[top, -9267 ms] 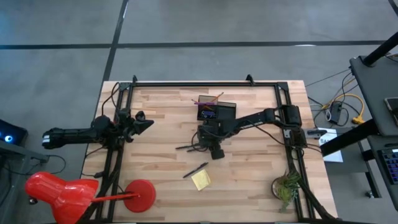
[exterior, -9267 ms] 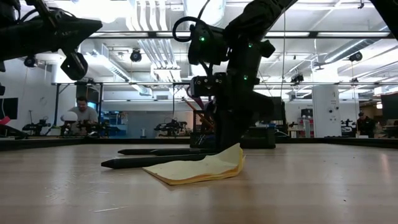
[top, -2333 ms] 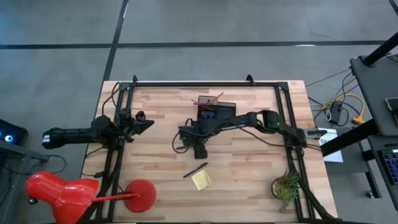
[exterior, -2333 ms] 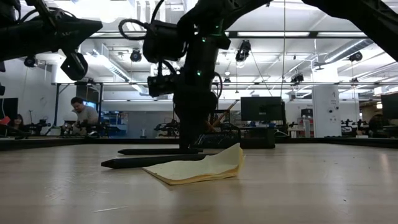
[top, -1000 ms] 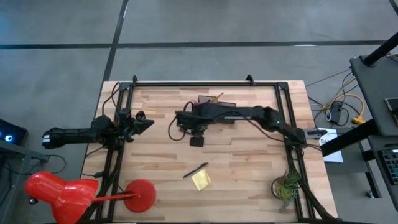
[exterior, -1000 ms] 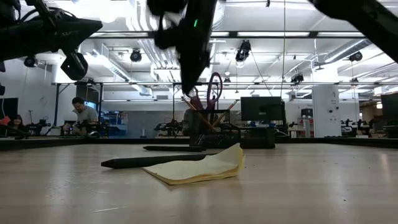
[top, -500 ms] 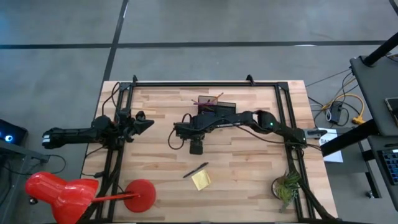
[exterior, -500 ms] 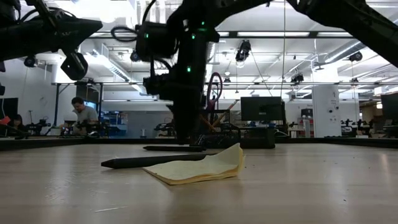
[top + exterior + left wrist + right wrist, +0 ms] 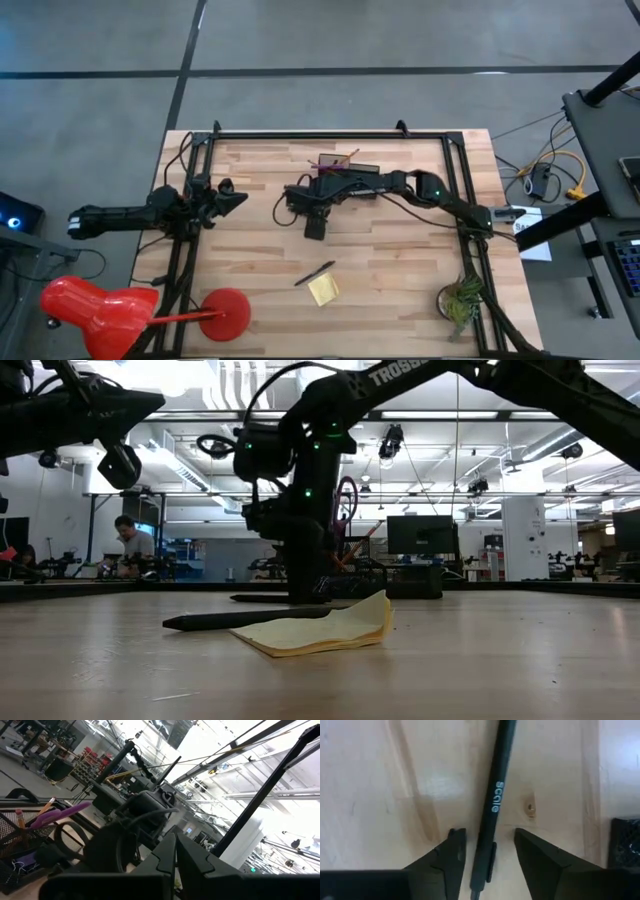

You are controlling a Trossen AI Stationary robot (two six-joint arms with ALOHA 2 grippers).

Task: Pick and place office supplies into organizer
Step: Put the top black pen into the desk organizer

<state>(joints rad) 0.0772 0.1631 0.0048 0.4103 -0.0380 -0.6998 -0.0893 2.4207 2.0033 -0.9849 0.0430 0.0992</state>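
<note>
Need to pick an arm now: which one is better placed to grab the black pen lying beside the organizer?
The right. Its tool is down at the table with open fingers straddling the black pen, next to the organizer. The left tool waits at the table's left edge.

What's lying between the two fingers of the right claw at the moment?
A black pen lies flat on the wooden table, running lengthwise through the gap of the open right claw; the right wrist view shows it.

2 dark arms (image 9: pixel 400 186) with looping black cables, green indicator lights and white Trossen lettering
</note>
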